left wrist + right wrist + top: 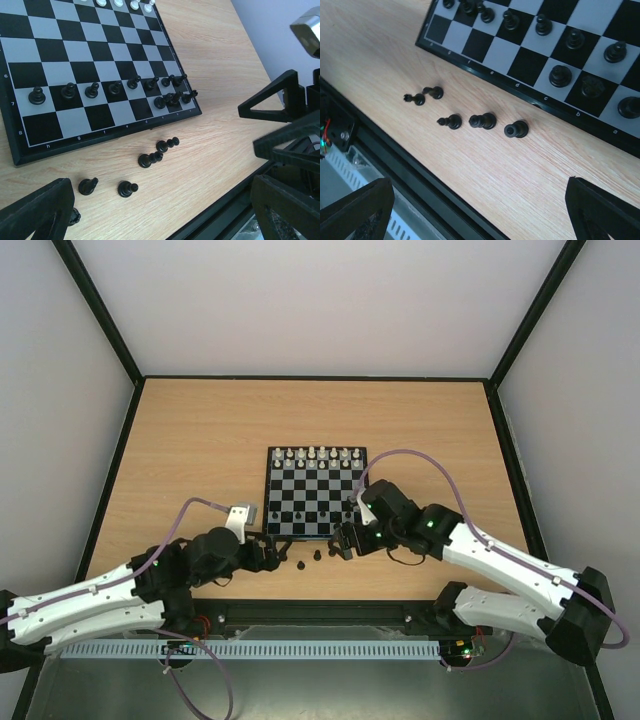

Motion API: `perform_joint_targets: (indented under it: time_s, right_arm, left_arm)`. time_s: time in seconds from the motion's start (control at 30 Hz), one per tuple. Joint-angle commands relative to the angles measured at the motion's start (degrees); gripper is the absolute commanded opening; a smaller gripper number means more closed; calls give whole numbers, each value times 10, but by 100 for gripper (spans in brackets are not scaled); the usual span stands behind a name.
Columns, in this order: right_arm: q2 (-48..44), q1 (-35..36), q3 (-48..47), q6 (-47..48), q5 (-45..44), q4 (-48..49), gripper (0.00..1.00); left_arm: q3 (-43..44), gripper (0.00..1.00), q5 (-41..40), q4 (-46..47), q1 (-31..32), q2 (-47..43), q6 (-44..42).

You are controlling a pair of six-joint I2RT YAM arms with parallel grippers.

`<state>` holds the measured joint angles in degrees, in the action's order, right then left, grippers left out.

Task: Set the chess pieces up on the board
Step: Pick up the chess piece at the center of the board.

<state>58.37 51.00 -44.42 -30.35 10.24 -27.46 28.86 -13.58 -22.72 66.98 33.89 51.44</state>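
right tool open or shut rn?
Open. In the right wrist view the right tool has its fingers far apart at the two bottom corners, only table between them; the loose chess pieces lie beyond, untouched.

White arms (95,602), black joints (213,556) — lilac cables (405,451)

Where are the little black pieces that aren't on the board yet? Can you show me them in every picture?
Top external: the loose black pieces are low in the middle, just below the board.
Left wrist: loose black pieces are in the lower middle, below the board.
Right wrist: loose black pieces are left of centre, below and left of the board.
Shared landmark: the board's black border nearest them.
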Motion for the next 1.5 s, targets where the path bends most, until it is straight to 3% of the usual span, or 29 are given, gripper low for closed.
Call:
perform_joint_targets:
  time_s: [0.0,0.2,0.37,0.8,1.47]
  right_arm:
    - [22,0,-23,6,-49,-25,91]
    - [66,7,-21,-6,-98,-24,72]
    - [120,60,-42,-18,-143,-31,59]
    - [211,124,-102,-50,-236,-77,56]
    - [261,128,-94,-54,-213,-49,45]
  left_arm:
    - [-9,100,-23,-18,13,-11,16]
    - [-17,100,-22,-15,25,-35,22]
    - [6,100,-18,-21,26,-52,5]
    - [48,100,-29,-68,26,-87,-23]
    - [43,100,-15,-58,26,-85,-32]
